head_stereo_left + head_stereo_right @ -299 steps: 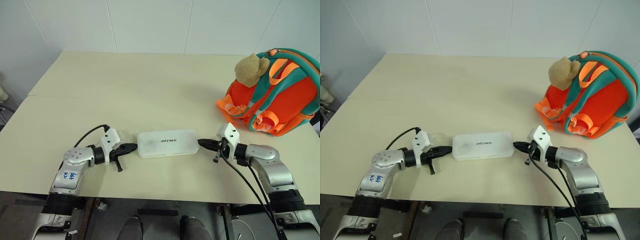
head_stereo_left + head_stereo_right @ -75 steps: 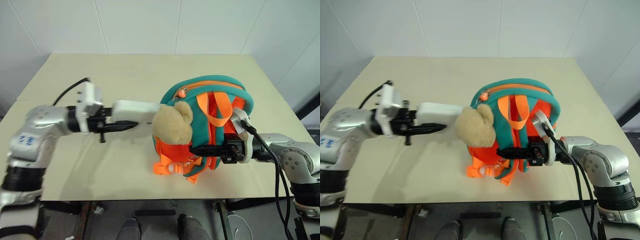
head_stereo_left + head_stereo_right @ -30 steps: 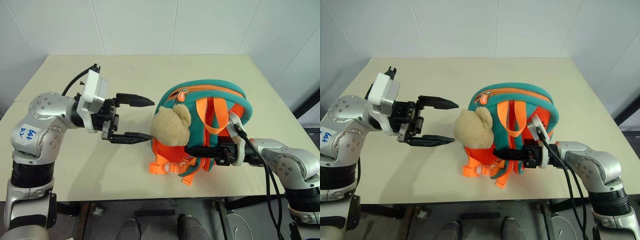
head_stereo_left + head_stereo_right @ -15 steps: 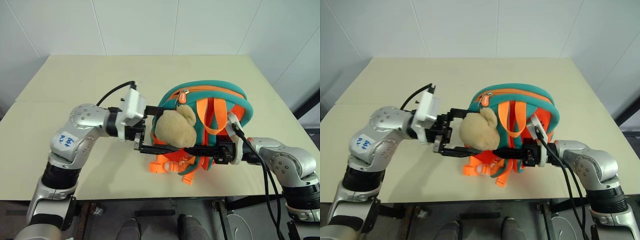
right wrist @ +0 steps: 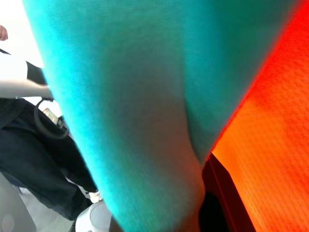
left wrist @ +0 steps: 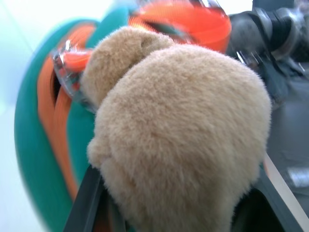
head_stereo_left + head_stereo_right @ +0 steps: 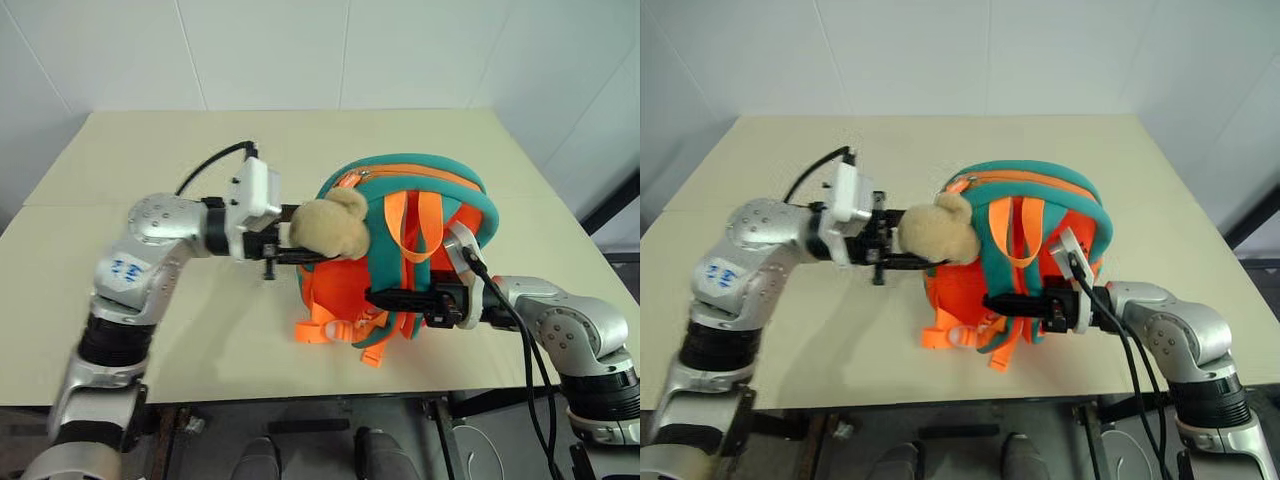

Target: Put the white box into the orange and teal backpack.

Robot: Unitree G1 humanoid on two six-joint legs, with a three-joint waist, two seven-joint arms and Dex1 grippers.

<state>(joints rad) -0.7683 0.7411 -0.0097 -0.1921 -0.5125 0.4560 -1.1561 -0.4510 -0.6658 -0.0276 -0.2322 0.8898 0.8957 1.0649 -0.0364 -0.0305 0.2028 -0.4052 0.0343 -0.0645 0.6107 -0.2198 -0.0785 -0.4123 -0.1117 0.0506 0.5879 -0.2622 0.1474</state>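
The right end effector reaches in level from the robot's right and is clamped, fingers together, on a teal strap at the near lower face of the orange and teal backpack; orange webbing loops hang just below and to the left of its fingertips, touching the surface; the backpack stands upright on the surface, directly beyond and above this end effector; across from it, the left end effector comes in from the robot's left, its two black fingers closed against the tan plush head, one finger on each side in the left wrist view, the plush filling the gap between them; just past the plush lies the backpack's teal rim with its orange zip line; the white box cannot be seen, so whether it sits inside the backpack cannot be told.
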